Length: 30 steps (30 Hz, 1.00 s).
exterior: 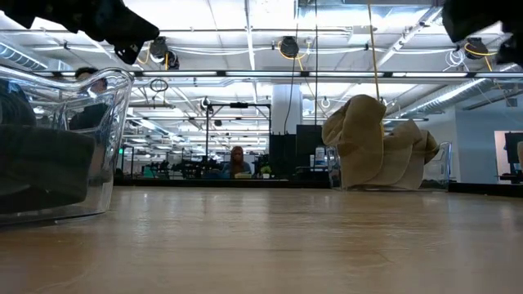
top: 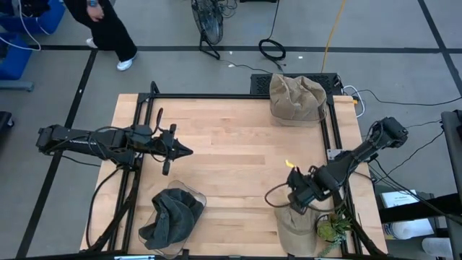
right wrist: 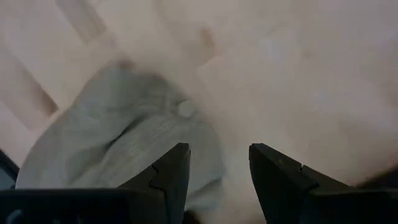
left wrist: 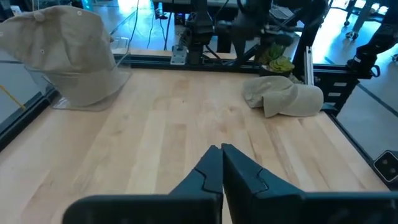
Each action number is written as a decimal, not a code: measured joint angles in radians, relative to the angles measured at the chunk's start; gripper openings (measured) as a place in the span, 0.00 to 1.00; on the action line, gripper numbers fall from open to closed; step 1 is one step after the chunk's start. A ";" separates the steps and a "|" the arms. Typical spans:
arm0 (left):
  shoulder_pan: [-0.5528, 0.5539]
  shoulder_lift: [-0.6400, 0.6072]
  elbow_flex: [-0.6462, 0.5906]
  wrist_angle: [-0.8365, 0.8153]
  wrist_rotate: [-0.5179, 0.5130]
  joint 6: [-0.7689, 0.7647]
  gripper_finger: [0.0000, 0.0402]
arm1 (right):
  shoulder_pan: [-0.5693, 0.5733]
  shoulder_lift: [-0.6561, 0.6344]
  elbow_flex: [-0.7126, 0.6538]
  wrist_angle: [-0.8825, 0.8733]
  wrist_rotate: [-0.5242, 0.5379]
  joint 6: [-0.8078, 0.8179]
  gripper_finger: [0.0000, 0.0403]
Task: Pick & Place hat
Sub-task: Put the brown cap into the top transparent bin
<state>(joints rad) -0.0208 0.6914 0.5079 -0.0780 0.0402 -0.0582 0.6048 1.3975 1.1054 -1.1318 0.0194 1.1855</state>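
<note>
Hat pick about to begin
Right gripper (right wrist: 214, 171), jaws spread, hovers over flat beige cloth hat (right wrist: 124, 137); nothing gripped, placing remains.

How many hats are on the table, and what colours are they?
Tan fabric hats: 2, one in the far clear plastic bin, one lying loose under the right arm.
Dark grey fabric hats: 1, in the near clear plastic bin.
Total: 3

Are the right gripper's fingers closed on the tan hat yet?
No: in the right wrist view the right gripper has its fingers apart, with the tan hat lying just beyond them.
</note>
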 joint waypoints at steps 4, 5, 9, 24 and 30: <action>0.000 0.000 0.000 0.000 0.000 -0.004 0.01 | 0.037 0.000 -0.082 0.108 -0.019 -0.022 0.37; 0.000 0.000 0.000 0.000 -0.004 -0.005 0.02 | 0.044 0.000 -0.101 0.131 -0.019 -0.030 0.37; 0.000 0.000 0.000 0.000 -0.025 -0.007 0.02 | 0.065 0.000 -0.186 0.277 -0.021 -0.095 0.37; 0.000 0.002 0.000 0.000 -0.060 -0.086 0.02 | 0.098 0.000 -0.371 0.519 -0.021 -0.498 0.38; 0.000 0.002 0.000 0.000 -0.075 -0.108 0.01 | 0.098 0.001 -0.459 0.684 -0.017 -0.529 0.38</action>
<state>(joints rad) -0.0209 0.6937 0.5079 -0.0784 -0.0346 -0.1661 0.7033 1.3984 0.6463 -0.4476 0.0028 0.6565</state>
